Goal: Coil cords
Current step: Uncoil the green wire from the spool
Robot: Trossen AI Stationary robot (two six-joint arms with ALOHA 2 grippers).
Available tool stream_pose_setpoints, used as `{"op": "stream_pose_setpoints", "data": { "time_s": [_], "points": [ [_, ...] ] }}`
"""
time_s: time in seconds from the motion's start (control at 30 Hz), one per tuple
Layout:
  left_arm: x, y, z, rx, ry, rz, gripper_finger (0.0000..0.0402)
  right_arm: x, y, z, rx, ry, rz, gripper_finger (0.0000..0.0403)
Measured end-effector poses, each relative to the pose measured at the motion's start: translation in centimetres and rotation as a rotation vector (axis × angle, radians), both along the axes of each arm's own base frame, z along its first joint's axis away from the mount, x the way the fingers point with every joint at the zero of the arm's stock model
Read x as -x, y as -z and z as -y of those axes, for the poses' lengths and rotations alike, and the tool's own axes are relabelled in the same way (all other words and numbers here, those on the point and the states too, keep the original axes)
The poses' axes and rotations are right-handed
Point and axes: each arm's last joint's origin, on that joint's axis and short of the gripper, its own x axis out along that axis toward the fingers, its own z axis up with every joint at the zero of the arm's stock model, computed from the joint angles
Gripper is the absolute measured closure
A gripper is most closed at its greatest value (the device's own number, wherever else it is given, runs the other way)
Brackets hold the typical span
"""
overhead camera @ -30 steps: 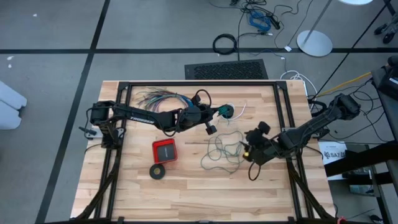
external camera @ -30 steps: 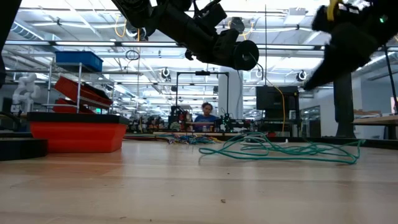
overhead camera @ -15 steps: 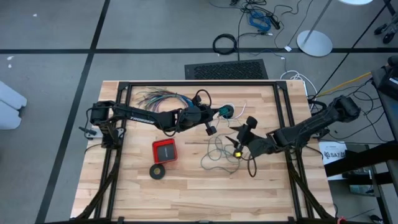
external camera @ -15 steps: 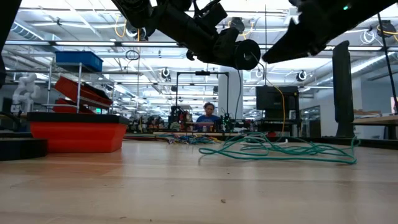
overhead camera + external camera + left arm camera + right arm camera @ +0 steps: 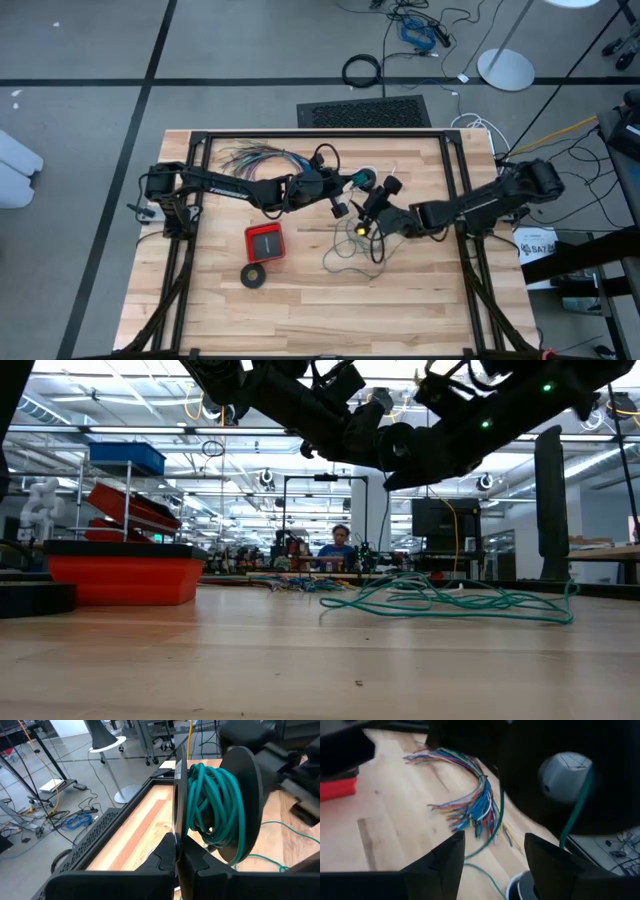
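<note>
Looking straight down from the high view, I see the left gripper [image 5: 352,181] reaching across the far part of the desk [image 5: 210,320], with the black spool [image 5: 366,179] at its tip. The right gripper [image 5: 372,205] sits just beside that spool, over the loose tangle of teal-green wire [image 5: 350,250] spread on the middle of the desk. A thin white cord [image 5: 384,175] lies just past the spool. This view also shows the red box [image 5: 265,242], the black tape ring [image 5: 254,275] near it, and the fanned bundle of coloured wires [image 5: 255,158] at the far edge.

From the low view I get what the top camera cannot give: both grippers hang clear above the desk, and the teal-green wire lies flat on the wood in low loops, apart from the fingers. A person [image 5: 339,546] sits at a bench in the room behind. The red box stands at the left.

In the left wrist view, my left fingers [image 5: 165,855] are pressed shut on the thin edge of the spool flange, and a thick coil of teal-green wire is wound round its hub. A strand trails down to the desk.

In the right wrist view, my right fingers [image 5: 451,852] stand about half open with nothing between them. The dark spool fills the space just ahead, blocking much of the scene; a teal strand hangs from it, and the coloured wires fan out on the desk beyond.
</note>
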Motion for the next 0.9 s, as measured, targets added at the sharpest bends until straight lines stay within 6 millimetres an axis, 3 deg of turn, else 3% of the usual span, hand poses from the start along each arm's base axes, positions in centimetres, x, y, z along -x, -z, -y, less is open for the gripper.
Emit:
{"op": "stream_pose_setpoints", "data": {
  "time_s": [0.27, 0.53, 0.7, 0.9],
  "points": [
    [0.0, 0.0, -0.1, 0.0, -0.001, -0.002, 0.0401, -1.0, 0.5, 1.2, 0.021, 0.005, 0.017, 0.0234],
    [0.0, 0.1, 0.0, 0.004, 0.01, -0.007, 0.0401, -1.2, 0.1, 0.5, 0.055, -0.063, 0.024, 0.039],
    [0.0, 0.1, 0.0, 0.004, 0.01, -0.015, 0.0401, -0.8, -1.5, -1.4, 0.08, -0.129, 0.096, 0.04],
    [0.1, 0.2, 0.0, 0.005, 0.01, -0.026, 0.0401, 1.2, -4.0, -3.4, 0.167, -0.049, 0.148, 0.0401]
  ]
}}
